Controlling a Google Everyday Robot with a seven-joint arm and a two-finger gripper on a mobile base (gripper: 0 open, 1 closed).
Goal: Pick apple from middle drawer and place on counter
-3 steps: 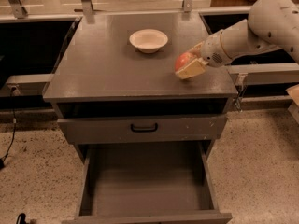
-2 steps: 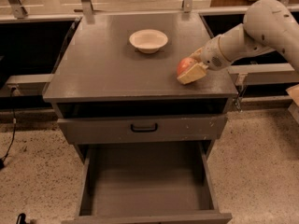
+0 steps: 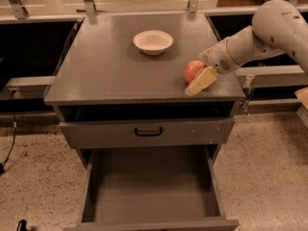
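Apple [image 3: 192,70]: on the counter [image 3: 110,66], near its front right corner; well apart from the white bowl [image 3: 153,41]
Hand [image 3: 196,76]: reaching in from the right on the pale arm [image 3: 250,42]; open at the apple, one pale finger lying along its near side
Middle drawer [image 3: 151,186]: pulled out below; floor bare; apple already out of it
Step in hand: release onto the counter; judged the last step of the task
Contact check: the apple's underside touches the counter; it rests there on its own
Release: the jaws are already parted; a round fruit will roll if nudged
Hazard: front edge is close; a roll forward would send the apple off the counter, perhaps into the open drawer
Withdrawal: lift straight up or back to the right; do not drag the near finger across the apple
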